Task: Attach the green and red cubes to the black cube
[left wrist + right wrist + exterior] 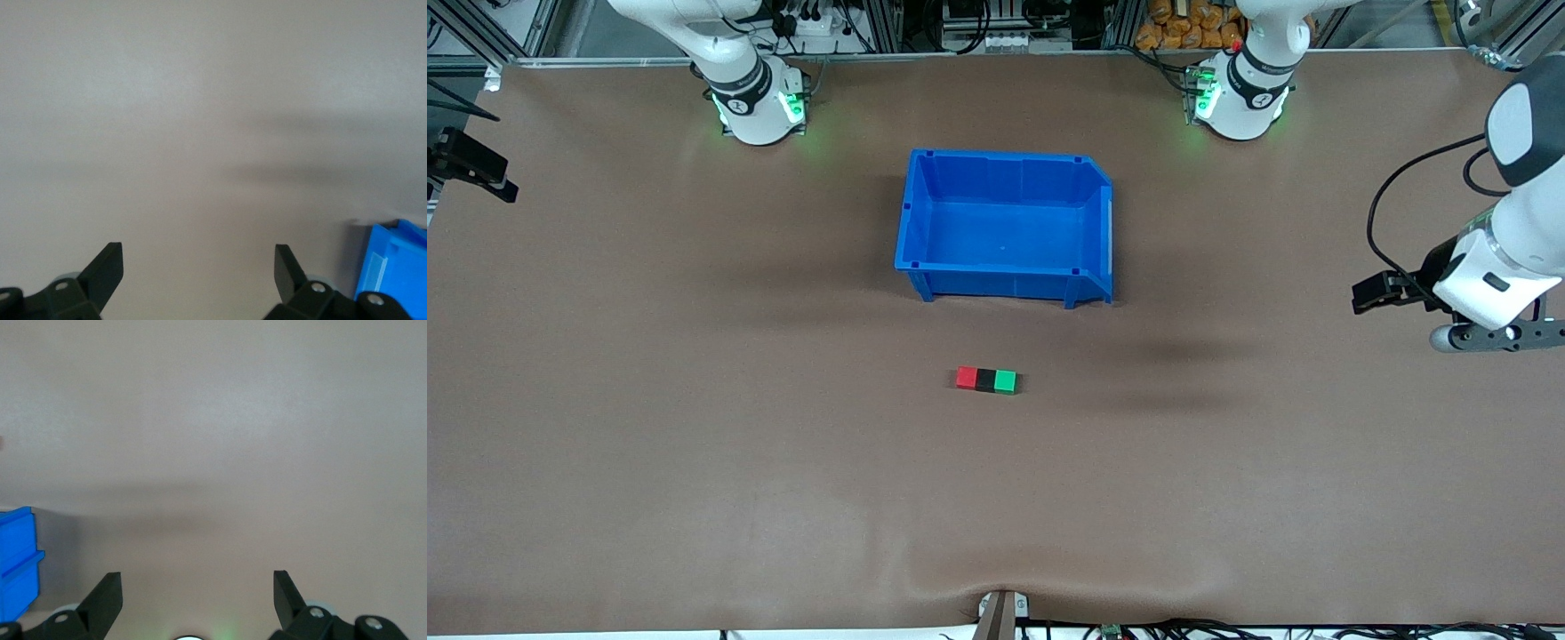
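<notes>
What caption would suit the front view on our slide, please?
Red cube, black cube and green cube joined in a row near the blue bin.

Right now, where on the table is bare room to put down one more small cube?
The brown table mat is bare between the joined red, black and green plastic cubes and the front camera, also toward both ends. The large blue plastic bin stands fairly close to the cubes.

I see only the blue bin (1005, 227) mid-surface and the joined cube row (986, 380) nearer the front edge; bare surface (694, 444) reaches every corner.
</notes>
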{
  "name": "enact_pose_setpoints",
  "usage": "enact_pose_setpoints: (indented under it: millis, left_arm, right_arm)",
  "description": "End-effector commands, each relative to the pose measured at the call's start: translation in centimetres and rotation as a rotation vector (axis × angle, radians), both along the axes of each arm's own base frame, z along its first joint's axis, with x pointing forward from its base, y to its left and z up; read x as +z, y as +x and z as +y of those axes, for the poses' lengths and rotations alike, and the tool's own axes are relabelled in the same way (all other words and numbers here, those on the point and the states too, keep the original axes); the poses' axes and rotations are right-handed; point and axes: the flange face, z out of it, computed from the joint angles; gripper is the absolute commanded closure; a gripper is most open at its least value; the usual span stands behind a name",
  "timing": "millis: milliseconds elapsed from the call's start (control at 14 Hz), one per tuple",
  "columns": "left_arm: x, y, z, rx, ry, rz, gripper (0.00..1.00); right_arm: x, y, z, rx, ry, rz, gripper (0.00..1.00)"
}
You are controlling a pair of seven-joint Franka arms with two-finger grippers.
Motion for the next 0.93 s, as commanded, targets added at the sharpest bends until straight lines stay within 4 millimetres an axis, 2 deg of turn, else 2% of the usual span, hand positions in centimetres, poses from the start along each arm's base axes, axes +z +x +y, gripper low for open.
enact_pose_setpoints:
  millis: [0, 214, 429, 571, 714, 857]
  left_arm:
    - [3.3, -0.9, 0.2, -0.019, -0.013, 0.043, 0.0]
    - [6.8, -2.6, 1.4, -0.042, -0.001, 0.031, 0.0]
    - [10.4, -5.1, 2.4, -0.056, -0.022, 0.005, 0.0]
    - [11.2, -5.9, 2.2, -0.081, -0.031, 0.015, 0.0]
    - [13.0, -5.9, 1.6, -0.087, -0.032, -0.005, 0.0]
    - [13.7, -6.1, 1.8, -0.079, -0.037, 0.001, 0.0]
  right_arm:
    - [0.3, 0.2, 0.0, -0.002, 0.01, 0.002, 0.0]
    - [0.3, 0.2, -0.1, -0.004, 0.009, 0.003, 0.0]
    - [0.3, 0.2, -0.1, -0.003, 0.009, 0.003, 0.0]
    - [0.3, 0.2, 0.0, -0.003, 0.009, 0.003, 0.0]
    - [0.2, 0.2, -0.1, -0.006, 0.009, 0.004, 0.0]
    - [0.2, 0.2, -0.1, -0.006, 0.009, 0.004, 0.0]
